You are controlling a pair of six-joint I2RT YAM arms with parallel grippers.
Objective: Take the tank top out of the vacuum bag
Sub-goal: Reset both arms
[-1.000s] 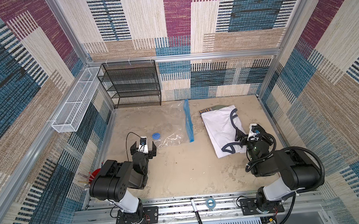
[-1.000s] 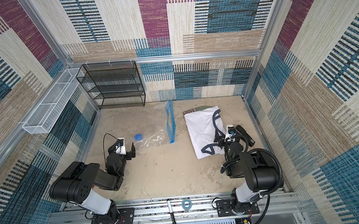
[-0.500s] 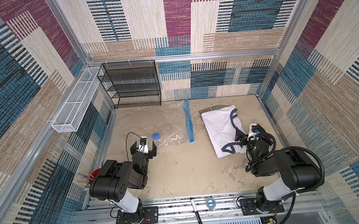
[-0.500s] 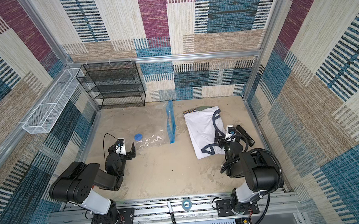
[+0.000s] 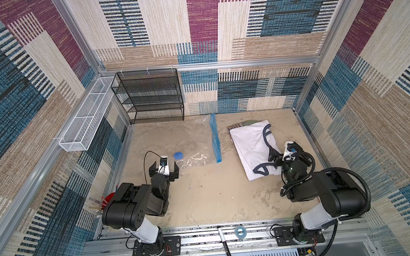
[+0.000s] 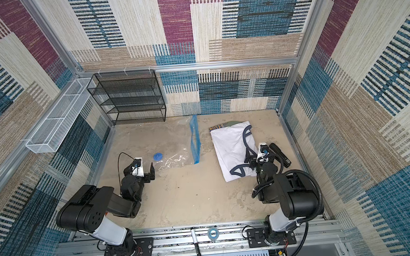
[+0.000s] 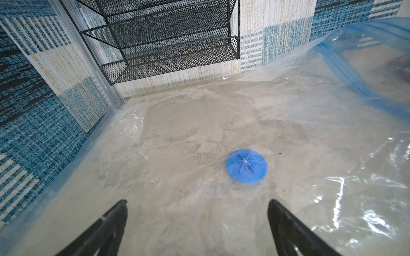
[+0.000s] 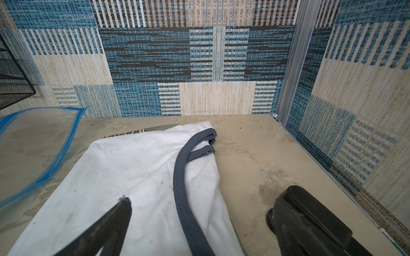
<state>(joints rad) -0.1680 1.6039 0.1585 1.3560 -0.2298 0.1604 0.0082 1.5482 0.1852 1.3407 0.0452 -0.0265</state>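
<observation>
tank top looks out of the bag, and my jaws hold nothing

the vacuum bag (image 5: pixel 175 139) lies slack on the table (image 5: pixel 202 193), on my left half. through its clear skin i see only tabletop, so i judge it empty. the tank top (image 5: pixel 250 145) lies apart from it on my right half, fully outside the plastic, spread over a folded patterned cloth (image 5: pixel 235 126) that peeks out at its far edge. so i take the removal as done. the next move, as i judge it, calls only for lifting both arms clear without snagging fabric or film.

my right gripper (image 8: pixel 208 195) hangs over the top's near end, jaws wide apart with nothing between them. my left gripper (image 7: pixel 197 201) hovers just short of the valve, jaws equally wide and empty.

the top is white, lightly soiled and softly rumpled, with navy trim (image 8: pixel 180 177) curving round an armhole. the bag's blue zip strip (image 5: pixel 215 137) faces the top and stands a little raised. its round blue valve (image 7: pixel 246 166) sits flat.
</observation>
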